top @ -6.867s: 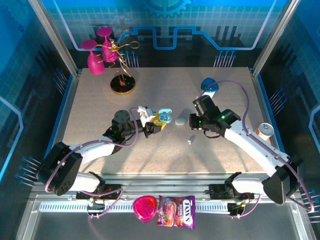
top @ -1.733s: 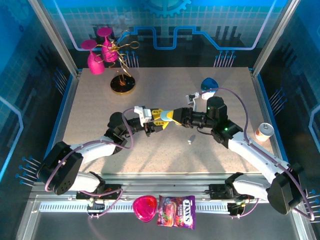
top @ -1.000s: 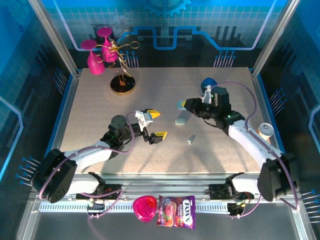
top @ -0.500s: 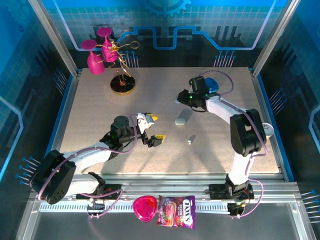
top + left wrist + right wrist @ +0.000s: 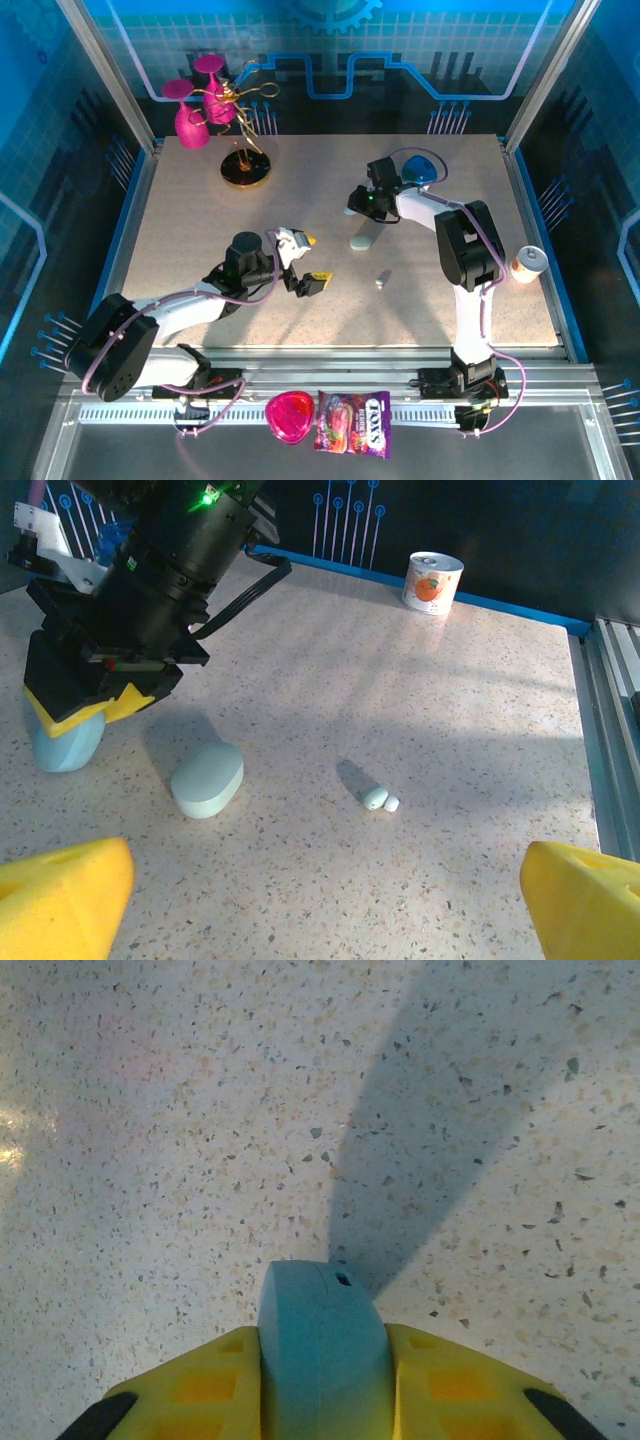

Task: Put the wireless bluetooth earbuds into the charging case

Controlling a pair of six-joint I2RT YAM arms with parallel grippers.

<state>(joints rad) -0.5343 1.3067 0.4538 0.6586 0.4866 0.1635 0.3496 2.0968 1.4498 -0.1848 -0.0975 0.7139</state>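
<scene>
Right claw (image 5: 322,1365) clamping charging case (image 5: 318,1305), speckled table (image 5: 150,1110)

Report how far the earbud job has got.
Done: nothing visibly seated. In hand: the right gripper is shut on the light-blue charging case, its inside hidden; the left gripper is open and empty. Left: one earbud lies loose on the table, yet to go in.

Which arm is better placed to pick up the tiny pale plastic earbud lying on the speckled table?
Probably left. The left gripper is open and empty, and the earbud lies loose straight ahead of it. The right gripper is shut on the light-blue plastic case, so it has no free grip.
</scene>
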